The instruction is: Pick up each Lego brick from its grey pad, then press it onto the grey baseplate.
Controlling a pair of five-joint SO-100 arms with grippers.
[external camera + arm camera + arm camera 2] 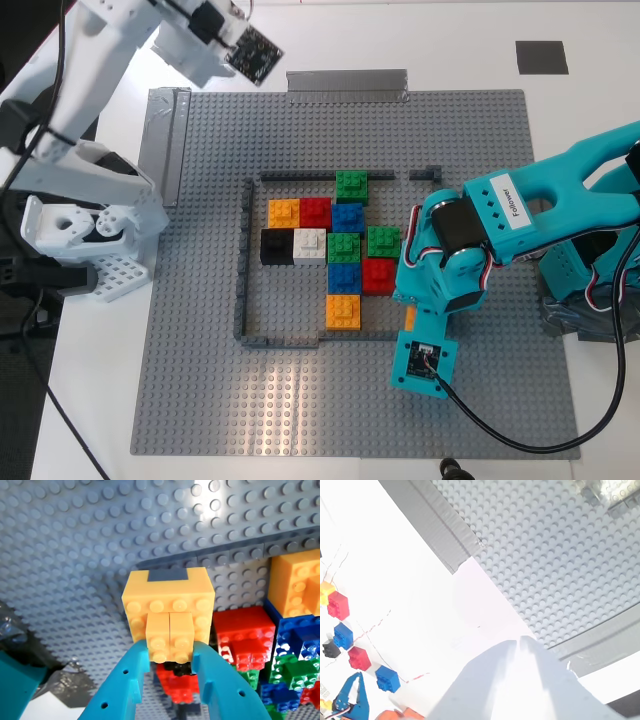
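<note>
The Lego brick (169,611), orange, sits clamped in our first claw (170,655); the first wrist view shows the teal fingers (131,680) closed on a small orange stub at its near face. It hangs directly ahead of the claw tips, studs facing the camera, above the grey baseplate (200,300). It is square, so no long axis governs; what matters, in our judgement, is that its underside comes down square to the studs below.

Taking the exterior view from left to right: the white arm with our second claw (520,680) is raised over the baseplate's far corner, well apart from the work. Its fingers appear together, though glare leaves us unable to tell for certain. The dark-grey frame (242,260) encloses seated bricks of several colours, including two orange bricks (284,212) (343,311). The teal arm stands over the frame's right edge, just beside a red brick (377,276). It is plainly the nearer arm. The held brick is mostly hidden beneath it in that view.
</note>
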